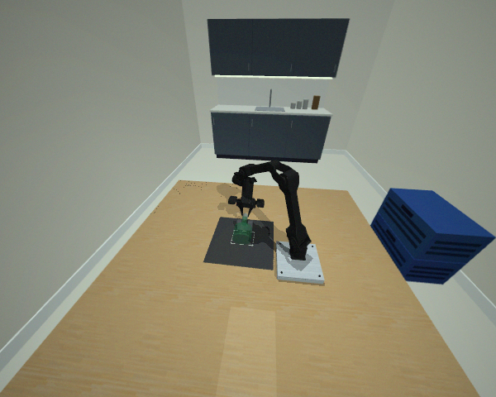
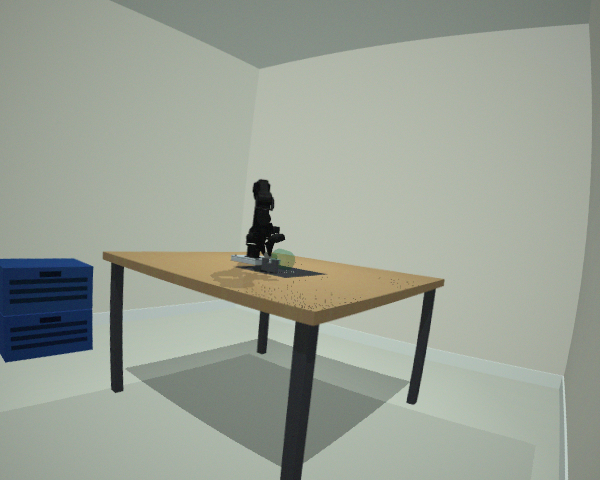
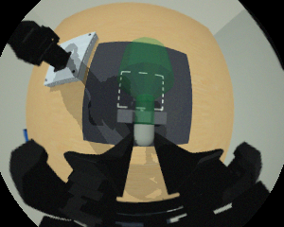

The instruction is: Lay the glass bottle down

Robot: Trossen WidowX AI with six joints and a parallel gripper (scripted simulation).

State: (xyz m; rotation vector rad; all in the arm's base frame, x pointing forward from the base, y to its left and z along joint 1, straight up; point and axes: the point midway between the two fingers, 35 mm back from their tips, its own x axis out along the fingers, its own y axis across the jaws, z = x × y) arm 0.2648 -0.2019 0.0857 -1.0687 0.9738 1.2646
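Observation:
The green see-through bottle [image 1: 243, 231] [image 2: 285, 257] [image 3: 147, 61] lies tipped over, close to level, base away from my gripper. My gripper [image 1: 245, 214] [image 3: 144, 135] is shut on the pale neck end of the bottle. The grey U-shaped rest [image 2: 270, 264] [image 3: 125, 116] stands under the neck in the wrist view; whether the neck touches it I cannot tell. The body is over the dashed outline [image 3: 122, 72] and reaches past its far line in the wrist view. The body seems slightly raised; any gap beneath it is unclear.
The dark mat [image 1: 218, 251] [image 3: 180, 71] lies under the rest and outline. The arm's light base plate [image 1: 299, 273] [image 3: 57, 78] stands beside the mat. The wooden table [image 1: 154, 320] carries them. Blue crates [image 1: 427, 239] [image 2: 42, 310] stand off the table.

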